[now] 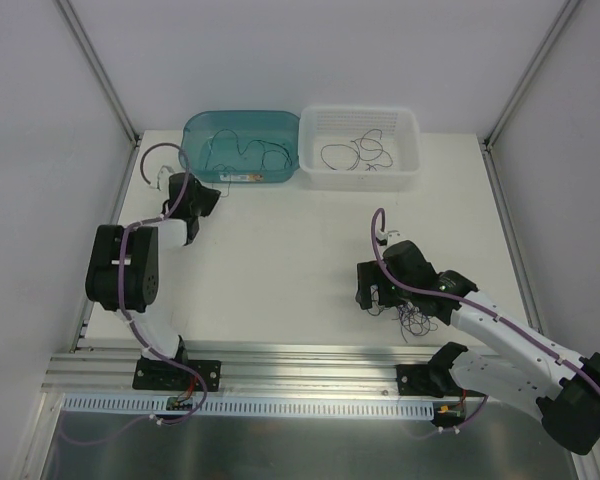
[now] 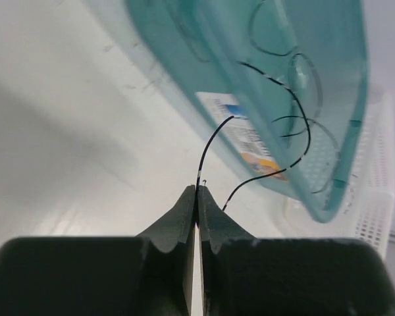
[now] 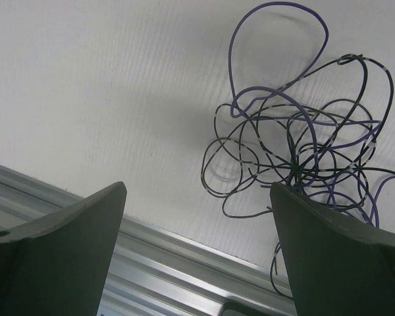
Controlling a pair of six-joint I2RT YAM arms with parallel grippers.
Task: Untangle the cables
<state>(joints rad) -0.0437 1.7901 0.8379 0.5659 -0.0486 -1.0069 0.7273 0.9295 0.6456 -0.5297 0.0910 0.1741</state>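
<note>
left jaws pinch one cable (image 2: 208, 146), right jaws gape wide beside the tangle (image 3: 301, 158).

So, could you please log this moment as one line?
left gripper: shut on black wire by teal bin | right gripper: open, beside cable tangle

On the white table (image 1: 280, 250): teal tub (image 1: 240, 114), white basket (image 1: 355, 180), tangle of cables (image 1: 413, 322).
The tub sits at the far edge, left of the middle, the perforated basket touching its right side. The black and purple tangle lies near the near edge, right of centre, well apart from both.
</note>
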